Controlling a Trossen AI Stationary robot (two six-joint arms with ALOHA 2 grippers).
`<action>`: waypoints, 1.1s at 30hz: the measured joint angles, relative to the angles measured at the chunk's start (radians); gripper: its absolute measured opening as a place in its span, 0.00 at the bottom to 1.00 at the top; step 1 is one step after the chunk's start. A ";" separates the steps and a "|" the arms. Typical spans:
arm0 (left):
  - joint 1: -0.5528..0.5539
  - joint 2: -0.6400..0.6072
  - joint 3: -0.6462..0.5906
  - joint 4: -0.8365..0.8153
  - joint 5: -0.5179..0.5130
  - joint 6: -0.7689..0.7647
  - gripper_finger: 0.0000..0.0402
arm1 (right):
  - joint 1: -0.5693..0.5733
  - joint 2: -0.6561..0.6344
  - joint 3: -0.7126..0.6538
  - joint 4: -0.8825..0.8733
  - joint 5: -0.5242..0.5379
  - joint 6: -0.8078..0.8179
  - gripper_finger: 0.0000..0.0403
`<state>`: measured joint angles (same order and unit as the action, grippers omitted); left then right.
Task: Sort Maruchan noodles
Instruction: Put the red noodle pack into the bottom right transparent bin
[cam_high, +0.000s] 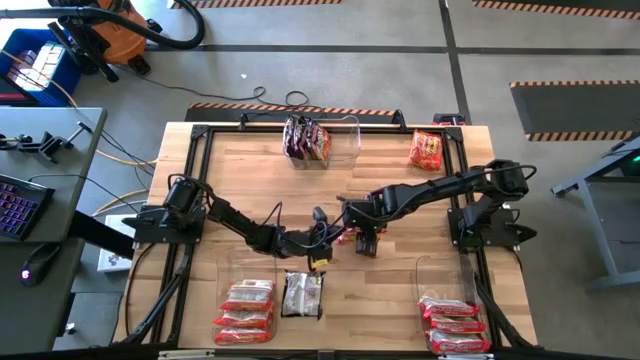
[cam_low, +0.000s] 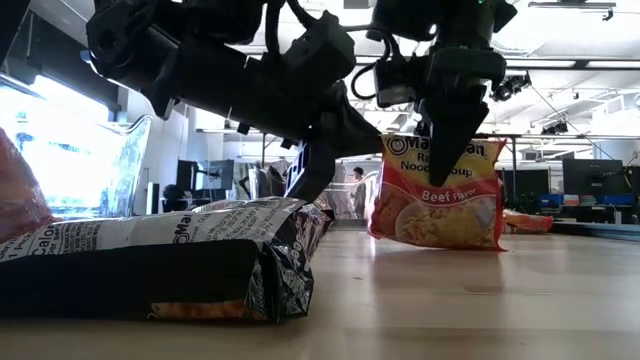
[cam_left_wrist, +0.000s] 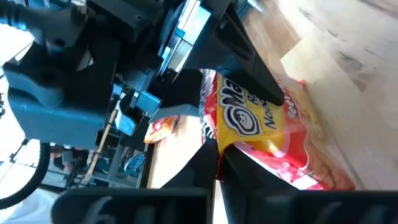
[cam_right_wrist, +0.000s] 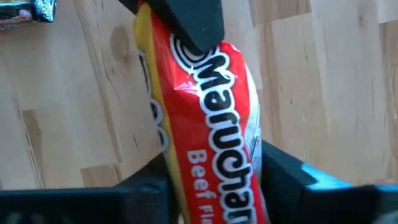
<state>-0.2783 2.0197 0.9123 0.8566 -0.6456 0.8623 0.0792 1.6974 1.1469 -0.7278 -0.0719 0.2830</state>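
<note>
A red-and-yellow Maruchan beef packet (cam_low: 435, 205) stands upright at the table's centre (cam_high: 348, 237), its lower edge on the wood. My right gripper (cam_low: 445, 165) comes down on its top and is shut on it. My left gripper (cam_left_wrist: 217, 171) reaches in from the table's left and is shut on the packet's side edge. In the right wrist view the packet (cam_right_wrist: 211, 124) runs between my right fingers, and the other arm's finger shows at its far end. My left gripper pinches the packet's side edge (cam_left_wrist: 219, 146) between its two fingers, coming level from the table's left. The packet stands upright with its lower edge on the table. My right gripper pinches the packet's upper part (cam_right_wrist: 217, 186) between its fingers (cam_right_wrist: 292, 180), coming from above and pointing down.
A clear bin (cam_high: 350, 140) at the far edge holds dark and pinkish packets. An orange-red packet (cam_high: 425, 150) lies far right. Red packets (cam_high: 245, 310) and a dark packet (cam_high: 302, 295) lie near left. A clear bin (cam_high: 430, 275) near right holds red packets.
</note>
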 joint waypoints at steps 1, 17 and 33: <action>0.000 0.000 0.000 -0.001 -0.009 -0.001 0.02 | 0.000 0.000 0.000 0.000 -0.005 -0.003 0.31; 0.049 -0.189 -0.157 -0.116 0.223 -0.231 0.12 | 0.162 -0.120 0.000 -0.128 0.108 0.025 0.21; 0.163 -0.383 -0.331 -0.119 0.353 -0.355 0.10 | 0.475 -0.201 0.320 -0.504 0.358 0.280 0.19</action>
<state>-0.1151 1.6368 0.5812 0.7373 -0.2926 0.5076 0.5538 1.4960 1.4671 -1.2317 0.2864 0.5626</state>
